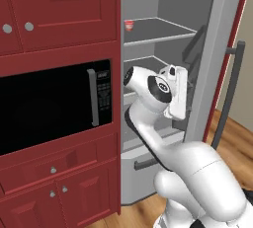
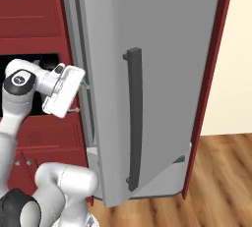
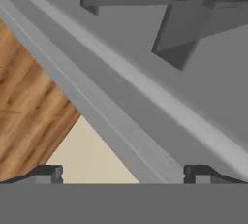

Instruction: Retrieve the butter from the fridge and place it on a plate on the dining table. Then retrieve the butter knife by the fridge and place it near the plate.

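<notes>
Two dark fingertips (image 3: 48, 173) of the claw (image 3: 123, 173) rise at the bottom of the hand view, spread wide w/ nothing between them; past them runs the grey edge of the fridge door (image 3: 121, 121), w/ wood floor (image 3: 29, 106) beyond. From the left base view the fridge (image 1: 163, 5) stands open beside the black microwave (image 1: 49, 108), and the hand is inside the opening, close to the door's inner side. On the upper shelf (image 1: 158, 32) I see only a small red-and-white cup (image 1: 129, 24); the butter I cannot find, prob. hidden by the arm or on a lower shelf. My judgement: butter is light but soft and a bit slippery, so pinch it across the short sides, near the middle, gently.
</notes>
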Tool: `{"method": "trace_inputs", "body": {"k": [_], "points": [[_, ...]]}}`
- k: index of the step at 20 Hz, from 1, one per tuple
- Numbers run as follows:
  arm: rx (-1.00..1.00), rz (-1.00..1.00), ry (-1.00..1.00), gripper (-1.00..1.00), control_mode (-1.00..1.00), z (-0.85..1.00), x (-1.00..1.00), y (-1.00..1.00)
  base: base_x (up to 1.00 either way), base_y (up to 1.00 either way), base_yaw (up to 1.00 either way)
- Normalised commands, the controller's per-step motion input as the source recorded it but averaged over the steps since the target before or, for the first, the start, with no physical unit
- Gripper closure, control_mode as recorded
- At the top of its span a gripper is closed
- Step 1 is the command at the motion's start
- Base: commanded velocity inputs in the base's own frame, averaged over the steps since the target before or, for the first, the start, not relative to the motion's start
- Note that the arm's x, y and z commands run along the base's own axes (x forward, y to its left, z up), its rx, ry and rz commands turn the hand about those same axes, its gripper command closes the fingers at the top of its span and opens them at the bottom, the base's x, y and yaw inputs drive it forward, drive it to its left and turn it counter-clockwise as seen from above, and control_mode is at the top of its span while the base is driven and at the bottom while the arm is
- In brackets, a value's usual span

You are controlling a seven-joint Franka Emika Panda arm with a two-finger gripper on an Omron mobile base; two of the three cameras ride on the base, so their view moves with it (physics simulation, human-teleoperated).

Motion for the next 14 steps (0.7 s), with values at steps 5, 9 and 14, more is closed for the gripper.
{"method": "trace_inputs", "body": {"k": [5,9,14], "points": [[0.0,0.0,0.12,-1.0,-1.0,-0.04,-0.51,-0.54,0.0,0.0,0.0],[0.0,0.0,0.06,-1.0,-1.0,0.0,-0.71,-0.75,0.0,0.0,0.0],[0.01,0.0,0.12,-1.0,-1.0,0.0,-0.58,-0.99,0.0,0.0,0.0]]}}
